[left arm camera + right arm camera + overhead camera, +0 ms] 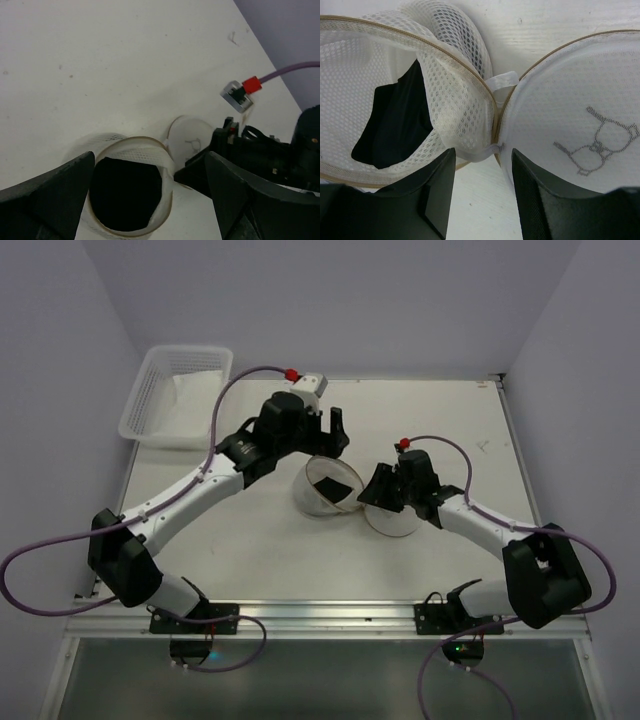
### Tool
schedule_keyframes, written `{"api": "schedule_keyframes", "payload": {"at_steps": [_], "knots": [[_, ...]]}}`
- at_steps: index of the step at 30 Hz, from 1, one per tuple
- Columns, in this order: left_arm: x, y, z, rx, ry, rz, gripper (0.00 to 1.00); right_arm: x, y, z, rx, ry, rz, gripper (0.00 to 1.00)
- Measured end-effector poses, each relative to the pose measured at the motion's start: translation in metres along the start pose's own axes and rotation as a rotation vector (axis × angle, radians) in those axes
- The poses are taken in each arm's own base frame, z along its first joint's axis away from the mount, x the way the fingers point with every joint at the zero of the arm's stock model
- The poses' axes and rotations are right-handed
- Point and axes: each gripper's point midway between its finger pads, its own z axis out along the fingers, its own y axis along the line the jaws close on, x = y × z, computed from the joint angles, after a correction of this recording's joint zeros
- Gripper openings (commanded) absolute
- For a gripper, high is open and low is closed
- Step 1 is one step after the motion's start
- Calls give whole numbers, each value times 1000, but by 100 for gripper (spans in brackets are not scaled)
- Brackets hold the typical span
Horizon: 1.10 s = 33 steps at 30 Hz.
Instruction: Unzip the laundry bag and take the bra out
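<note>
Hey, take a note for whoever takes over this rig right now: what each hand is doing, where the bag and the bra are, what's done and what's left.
The left hand is open and holds nothing; in its own view its fingers frame the bag's open mouth.
The right hand is open and holds nothing, at the hinge strip between body and lid.
The laundry bag sits mid-table, unzipped, its lid with the bra icon folded open beside it.
The bra, black, lies inside the bag body.
Done: unzipping. Left: grasp the bra and pull it out.
</note>
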Motion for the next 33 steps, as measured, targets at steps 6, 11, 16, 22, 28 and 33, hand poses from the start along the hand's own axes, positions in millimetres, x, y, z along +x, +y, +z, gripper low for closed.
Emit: {"api": "schedule_keyframes", "payload": {"at_steps": [6,11,16,22,28,33], "knots": [[45,-52,2,61,104,60,83,7,2,4,-45,6,21,53],[86,-55,26,17,215,105,67,3,5,5,-61,-13,24,52],[126,-27,44,-98,325,140,61,4,3,9,-61,-14,26,53],[164,-5,48,-167,438,169,68,7,-1,12,-53,-5,28,53],[183,4,43,-174,487,192,69,6,0,12,-56,-8,25,53],[190,6,43,-172,502,195,63,8,-2,15,-51,-1,22,54]]}}
